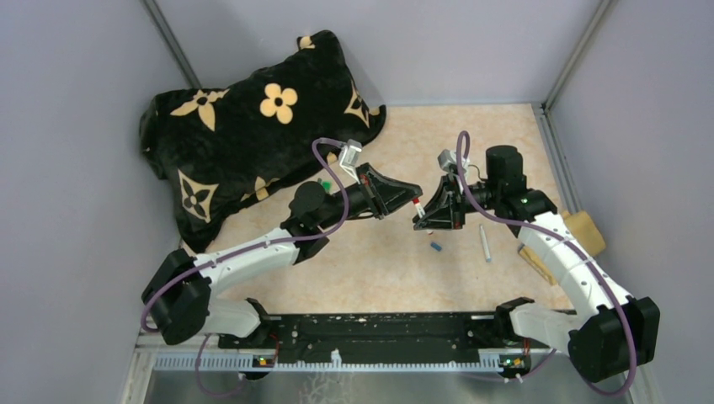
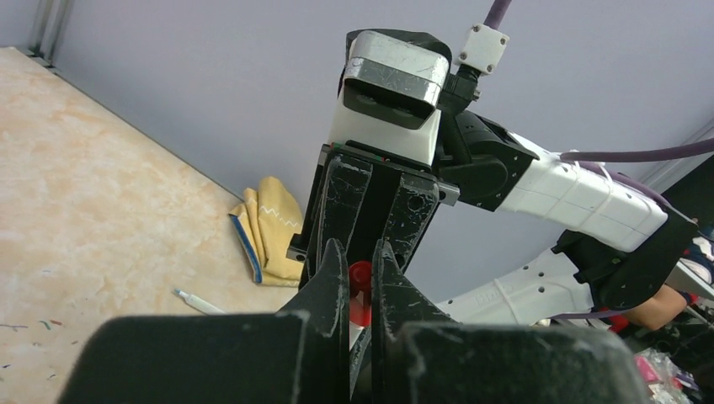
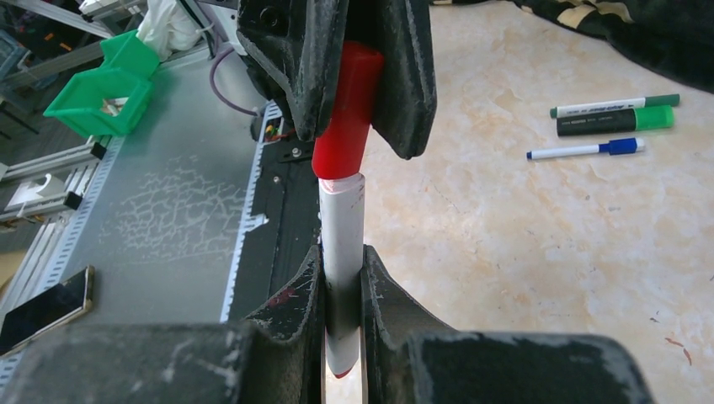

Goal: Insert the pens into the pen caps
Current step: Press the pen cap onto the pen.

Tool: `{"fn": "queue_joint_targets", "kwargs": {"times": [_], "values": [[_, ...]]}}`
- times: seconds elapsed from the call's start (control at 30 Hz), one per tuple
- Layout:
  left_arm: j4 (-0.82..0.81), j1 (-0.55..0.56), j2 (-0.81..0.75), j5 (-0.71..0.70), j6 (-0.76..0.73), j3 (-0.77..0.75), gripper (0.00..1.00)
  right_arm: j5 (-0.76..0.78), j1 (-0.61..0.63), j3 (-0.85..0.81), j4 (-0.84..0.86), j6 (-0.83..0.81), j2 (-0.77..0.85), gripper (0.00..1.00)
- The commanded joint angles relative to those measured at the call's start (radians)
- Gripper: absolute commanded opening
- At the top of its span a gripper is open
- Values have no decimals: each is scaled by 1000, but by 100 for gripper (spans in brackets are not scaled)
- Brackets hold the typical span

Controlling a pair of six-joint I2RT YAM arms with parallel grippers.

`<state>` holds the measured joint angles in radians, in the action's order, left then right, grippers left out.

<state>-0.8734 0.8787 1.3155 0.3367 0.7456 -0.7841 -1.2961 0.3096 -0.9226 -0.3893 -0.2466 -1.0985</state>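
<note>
Lettering on the black pen (image 3: 599,124) is illegible

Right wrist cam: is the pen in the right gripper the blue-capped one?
No: the right gripper clamps a white pen under a red cap; the blue-capped pen lies on the table.
</note>
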Motion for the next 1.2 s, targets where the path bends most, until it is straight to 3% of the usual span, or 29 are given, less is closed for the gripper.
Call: {"fn": "queue_joint_targets", "kwargs": {"times": [0.0, 0.17, 0.33, 0.43, 0.73, 0.9, 1.17], "values": [[56, 7, 12, 75, -43, -29, 0, 22, -18, -28, 33, 27, 23, 0], [190, 37, 20, 94, -84, -26, 0, 123, -42, -97, 13, 47, 12, 0], [338, 102, 20, 9, -162, -34, 0, 205, -44, -145, 9, 83, -20, 0], [277, 123, 37, 11, -111, -2, 0, 214, -44, -153, 39, 107, -34, 0], [257, 128, 107, 273, 112, 29, 0, 398, -41, -265, -34, -3, -49, 0], [180, 126, 158, 487, 150, 48, 0, 188, -60, -249, 27, 63, -53, 0], [106, 127, 142, 557, 131, 71, 0, -31, -104, -163, 287, 315, -39, 0]]}}
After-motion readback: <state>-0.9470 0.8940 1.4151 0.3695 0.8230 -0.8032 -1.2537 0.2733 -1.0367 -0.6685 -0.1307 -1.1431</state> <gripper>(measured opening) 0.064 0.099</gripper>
